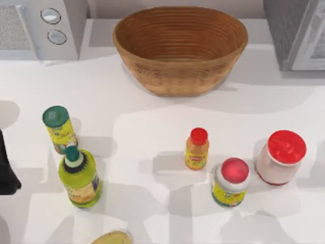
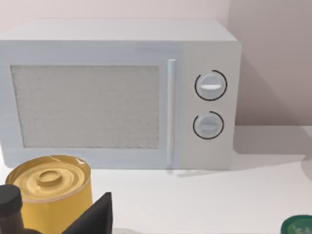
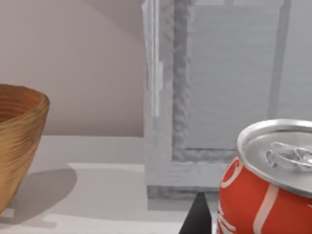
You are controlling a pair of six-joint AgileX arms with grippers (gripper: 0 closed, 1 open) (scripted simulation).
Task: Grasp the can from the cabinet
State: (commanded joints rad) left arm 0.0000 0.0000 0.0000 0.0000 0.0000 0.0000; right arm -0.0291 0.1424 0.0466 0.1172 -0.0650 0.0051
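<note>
A red can (image 3: pixel 273 190) with a silver top and white lettering sits very close in the right wrist view, slightly tilted, in front of the cabinet (image 3: pixel 219 97). My right gripper (image 3: pixel 243 224) is shut on the can, and one dark finger (image 3: pixel 197 219) lies against its side. The cabinet (image 1: pixel 287 30), with a dark grey speckled side and a white framed door, stands at the table's back right. My left arm (image 1: pixel 7 168) is parked at the table's left edge.
A big woven basket (image 1: pixel 180 71) stands at the back middle and a white microwave (image 1: pixel 45 28) at the back left. Several bottles and jars stand across the front: green bottles (image 1: pixel 78 175), an orange bottle (image 1: pixel 197 148), and red-lidded jars (image 1: pixel 281 157). A yellow tin (image 2: pixel 51 195) sits close to my left wrist.
</note>
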